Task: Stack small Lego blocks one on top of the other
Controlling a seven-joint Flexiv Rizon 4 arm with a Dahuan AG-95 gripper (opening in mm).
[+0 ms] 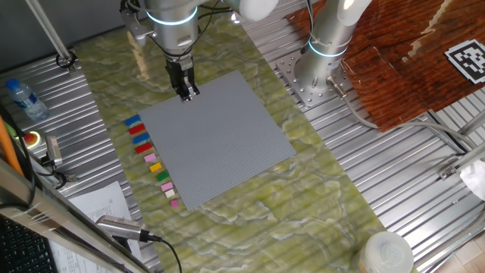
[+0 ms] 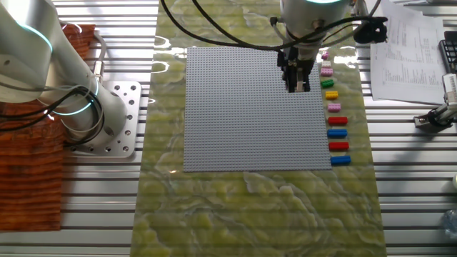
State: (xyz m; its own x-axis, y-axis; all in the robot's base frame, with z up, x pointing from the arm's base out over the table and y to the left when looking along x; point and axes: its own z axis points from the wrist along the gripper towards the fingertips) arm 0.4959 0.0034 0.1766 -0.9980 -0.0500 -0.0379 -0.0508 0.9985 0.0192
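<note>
Looking for containers, we find only a capped water bottle [image 1: 21, 99] lying on the ribbed metal at the far left of one fixed view, and a pale round tub [image 1: 386, 252] cut off at the bottom edge; what either holds we cannot tell.

Our gripper [image 1: 186, 92] hangs over the grey studded baseplate [image 1: 220, 144], near the corner beside the blocks. Its fingers [image 2: 297, 80] are dark and small in both views, and we have ordered them shut, but cannot tell whether anything sits between them. The arm above is cut off by the top edge.

The small Lego blocks [image 1: 151, 161] lie in a single row on the green marbled surface [image 1: 303, 197], just beside one edge of the baseplate, none stacked. In the other fixed view the row [image 2: 334, 120] runs blue, red, blue, red, then pink, yellow, green and pink; the farthest pieces blur into glare.
</note>
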